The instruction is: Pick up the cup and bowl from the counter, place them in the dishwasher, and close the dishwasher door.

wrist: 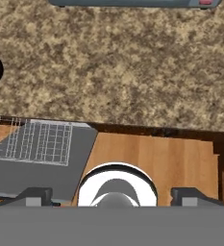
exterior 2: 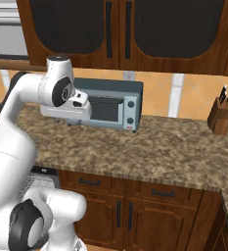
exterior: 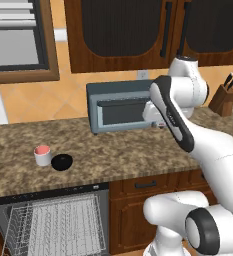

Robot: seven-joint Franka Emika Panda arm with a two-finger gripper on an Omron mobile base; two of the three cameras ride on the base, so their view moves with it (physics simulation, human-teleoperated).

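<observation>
Here, tool (wrist: 113,197) spread wide, grasping nothing, above counter (wrist: 132,62) front edge, beside open dishwasher (wrist: 36,149).

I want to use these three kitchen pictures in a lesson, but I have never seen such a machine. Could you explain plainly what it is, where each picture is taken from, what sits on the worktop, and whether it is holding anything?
It is a white robot arm on a base that drives, in a computer-drawn kitchen. Two pictures come from cameras on the base, behind the arm to its left and to its right. The third looks down from the hand; its pincer is open and holds nothing.

On the brown counter stand a small grey cup with a pink inside and a low black bowl, close together. Behind them is a grey toaster oven, and at the far right a knife block.

Under the counter the dishwasher is open, showing its white wire rack.
</observation>
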